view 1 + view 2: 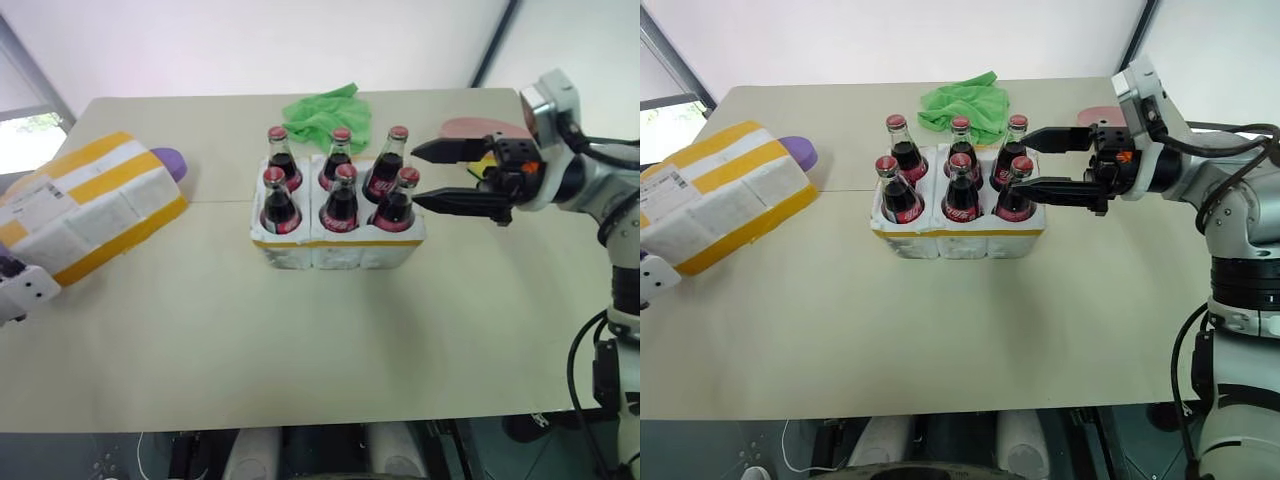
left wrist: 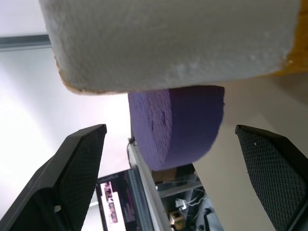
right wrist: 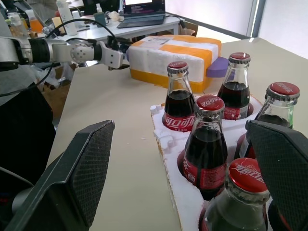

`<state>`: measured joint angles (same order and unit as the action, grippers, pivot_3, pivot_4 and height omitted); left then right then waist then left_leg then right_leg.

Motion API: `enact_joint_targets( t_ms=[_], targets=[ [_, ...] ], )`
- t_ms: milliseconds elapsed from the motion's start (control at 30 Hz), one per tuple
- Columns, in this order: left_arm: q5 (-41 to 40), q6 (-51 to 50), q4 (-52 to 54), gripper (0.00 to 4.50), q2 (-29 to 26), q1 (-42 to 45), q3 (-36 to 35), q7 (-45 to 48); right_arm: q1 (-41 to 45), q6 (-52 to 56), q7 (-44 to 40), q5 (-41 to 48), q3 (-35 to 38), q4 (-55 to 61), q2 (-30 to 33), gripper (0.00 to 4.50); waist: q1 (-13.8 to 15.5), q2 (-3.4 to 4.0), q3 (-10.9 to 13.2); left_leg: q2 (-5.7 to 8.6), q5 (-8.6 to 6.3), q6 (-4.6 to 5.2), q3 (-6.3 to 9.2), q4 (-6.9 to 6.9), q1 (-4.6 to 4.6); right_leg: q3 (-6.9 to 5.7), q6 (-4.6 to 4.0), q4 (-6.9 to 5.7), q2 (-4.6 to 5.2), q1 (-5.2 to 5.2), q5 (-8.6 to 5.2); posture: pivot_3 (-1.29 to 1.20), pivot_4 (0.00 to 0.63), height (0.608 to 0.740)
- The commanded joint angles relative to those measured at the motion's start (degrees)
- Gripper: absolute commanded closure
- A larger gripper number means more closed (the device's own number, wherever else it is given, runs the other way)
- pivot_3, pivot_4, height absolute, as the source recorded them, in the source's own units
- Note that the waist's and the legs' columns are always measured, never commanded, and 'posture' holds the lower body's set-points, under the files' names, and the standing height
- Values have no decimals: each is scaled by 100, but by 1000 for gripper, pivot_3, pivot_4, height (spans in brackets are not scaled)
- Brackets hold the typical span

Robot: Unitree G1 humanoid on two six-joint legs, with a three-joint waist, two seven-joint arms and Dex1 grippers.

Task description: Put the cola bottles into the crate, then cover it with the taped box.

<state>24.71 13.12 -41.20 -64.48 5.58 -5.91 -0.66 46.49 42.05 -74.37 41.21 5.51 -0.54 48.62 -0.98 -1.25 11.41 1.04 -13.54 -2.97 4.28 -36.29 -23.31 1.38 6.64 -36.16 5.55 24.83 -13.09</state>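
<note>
Lying just ahead of the spread left tool (image 2: 168, 192): large white foam yellow-taped box (image 1: 85, 205); right tool (image 1: 425, 175), fingers apart, beside white foam crate (image 1: 335, 248).

Place: a lab or office workroom, as far as I can tell.
My bench: a plain beige table (image 1: 300, 340) against white walls.
Behind it: a desk with an open laptop (image 3: 142, 10), small bottles and loose cables (image 3: 77, 24).
Underfoot: cables on the floor.
</note>
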Motion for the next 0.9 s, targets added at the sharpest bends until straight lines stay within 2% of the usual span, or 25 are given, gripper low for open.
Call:
enact_joint_targets(
  t_ms=[33, 500, 633, 767, 800, 900],
  targets=[
    [138, 149, -380, 0, 1, 288, 143, -256, 46, -3, 27, 89, 222, 195, 114, 39, 0, 0, 0, 0, 0, 0, 0, 0, 0, 0, 0, 0, 0, 0, 0, 0, 150, 740],
    [197, 344, -1569, 0, 235, 1359, 655, -605, 36, 87, 105, 136, 320, 255, 184, 39, -4, -2, -1, 0, 0, 0, -1, -8, 0, 0, 6, -7, 0, -1, 3, 0, 150, 740],
    [170, 456, -1802, 1841, 272, 1543, 752, -567, 32, 108, 143, 148, 352, 262, 199, 0, 3, -3, -2, 0, 0, 0, -1, -8, 0, 0, 6, -7, 0, -1, 3, 0, 150, 740],
    [142, 484, -1960, 3872, 300, 1685, 766, -554, 3, 120, 168, 161, 382, 284, 208, 0, 5, -1, -3, 1, 0, 0, -1, -12, 3, 0, 6, -9, 0, -6, 4, 0, 150, 740],
    [128, 475, -1985, 4038, 303, 1713, 757, -563, -8, 125, 176, 170, 394, 293, 211, 0, 4, -1, -3, 1, 0, 0, -2, -14, 3, 0, 7, -9, -1, -7, 4, 0, 150, 740],
    [37, 427, -2048, 4079, 302, 1783, 680, -569, -30, 130, 215, 181, 410, 318, 203, 0, -4, -1, -3, 1, 0, 0, -1, -19, 4, 0, 8, -12, 0, -9, 4, 0, 150, 740]
  ],
)
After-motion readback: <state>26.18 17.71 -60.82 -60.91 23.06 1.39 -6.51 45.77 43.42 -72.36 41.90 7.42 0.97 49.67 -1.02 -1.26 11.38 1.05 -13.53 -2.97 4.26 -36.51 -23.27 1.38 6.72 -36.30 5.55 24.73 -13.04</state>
